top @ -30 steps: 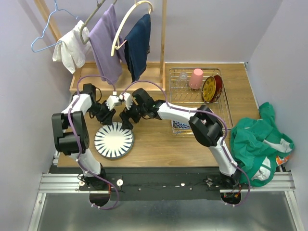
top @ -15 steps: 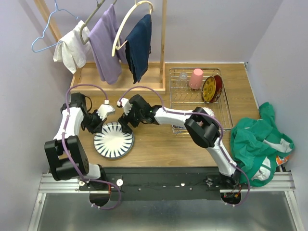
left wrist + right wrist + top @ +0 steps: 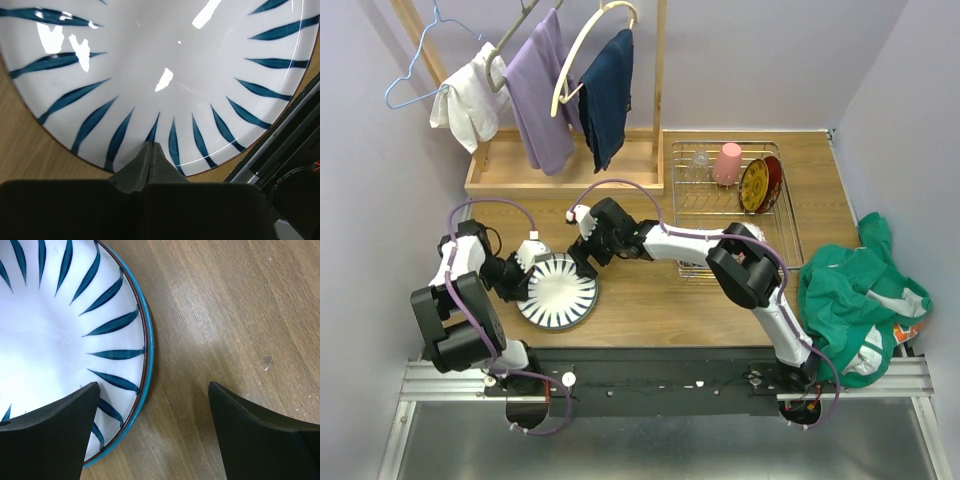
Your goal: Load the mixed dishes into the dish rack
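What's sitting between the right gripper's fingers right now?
Right wrist view: the right gripper is open, and between its fingers lie the rim of the striped plate and a strip of wooden table.

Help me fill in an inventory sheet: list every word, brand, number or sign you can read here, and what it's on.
None can be read.
Plate: dark blue stripes only, no lettering.
Cup, red plate, rack: no legible marks in the top view.
Rail in the left wrist view: tiny pale marks, too small to read.
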